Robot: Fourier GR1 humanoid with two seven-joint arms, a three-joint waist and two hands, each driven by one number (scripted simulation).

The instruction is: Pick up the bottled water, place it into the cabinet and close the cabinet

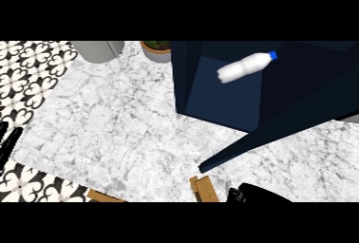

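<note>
At the far left you see the left hand (8, 137) at the edge of the view, only its dark fingers showing, straight and spread, resting above the patterned floor (28, 71) beside the counter (119, 123). That floor is black-and-white ornamental tile and shows along the left side and again at the lower left corner.

Moving right, the counter is a pale grey-white marble slab filling most of the view. At its far edge stands a grey rounded container (98, 50), cut off by the top of the view, and just right of it a potted plant (157, 50) in a grey pot with a brown rim and some green showing. Along the near edge you see two wooden pieces, one at the lower left (105, 197) and one near the middle (204, 189); what they belong to you cannot tell.

Right of the plant stands the dark navy cabinet (217, 95), taking up the upper right of the counter. Its door (280, 128) stands open, swung out toward you as a long dark panel running diagonally down to a point near the middle of the counter. The bottled water (247, 66) lies tilted inside the cabinet, white body with its blue cap pointing up and to the right.

At the lower right, the right hand (256, 194) shows only as a dark shape at the bottom edge, near the door's lower tip; you cannot tell how its fingers are set.
</note>
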